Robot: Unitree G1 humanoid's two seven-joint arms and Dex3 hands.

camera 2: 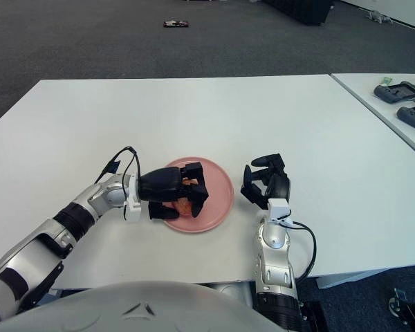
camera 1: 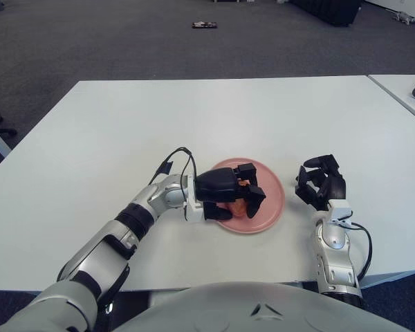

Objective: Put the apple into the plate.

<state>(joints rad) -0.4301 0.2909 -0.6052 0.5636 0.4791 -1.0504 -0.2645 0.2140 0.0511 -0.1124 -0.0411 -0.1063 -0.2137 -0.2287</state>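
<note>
The left robot hand (camera 1: 228, 197) reaches over the near-left part of the pink plate (camera 1: 271, 197), its black fingers (camera 1: 252, 190) curled around the apple (camera 1: 239, 205), which sits low inside the plate; whether the fruit already touches the plate surface cannot be told. The plate lies on the white table (camera 1: 214, 117), near its front edge. The right robot hand (camera 2: 265, 183) shows just to the right of the plate, fingers loosely spread and gripping nothing.
</note>
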